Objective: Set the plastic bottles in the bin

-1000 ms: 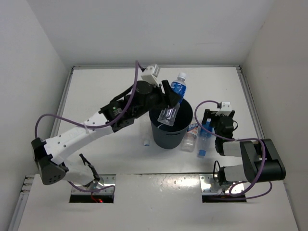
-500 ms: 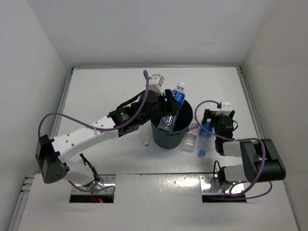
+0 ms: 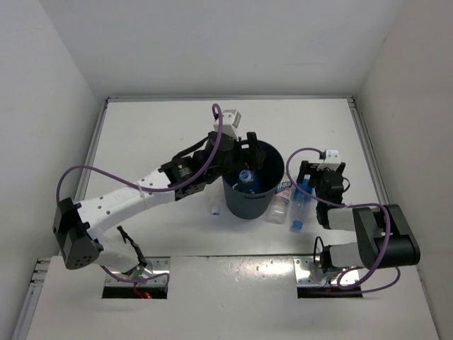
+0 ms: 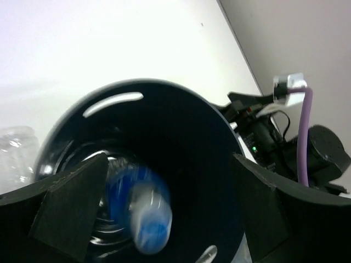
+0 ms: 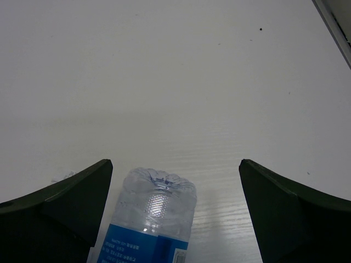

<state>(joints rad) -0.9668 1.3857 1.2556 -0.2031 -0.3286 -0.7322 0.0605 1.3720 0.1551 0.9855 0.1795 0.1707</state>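
Bin mouth and right-hand gap obstructed; far side open.
The mouth of the bin [image 3: 244,205] is covered by the left gripper [image 4: 170,163], fingers spread, and a dropped bottle [image 3: 246,176] is seen inside. Passage between bin and right edge is blocked by two lying bottles [image 3: 280,201] and the spread right gripper [image 5: 174,164]. A clear bottle [image 4: 13,150] lies against the bin's left-edge side. Bare bench [image 3: 163,124] is seen along the far edge.

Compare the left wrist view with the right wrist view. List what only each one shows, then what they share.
Left wrist only: the inside of the dark bin, a blurred bottle in it, and the other arm beyond its rim. Right wrist only: a lying bottle on the table, near the open right hand. Both: the white table, and dark fingers spread wide; the left hand is open too.
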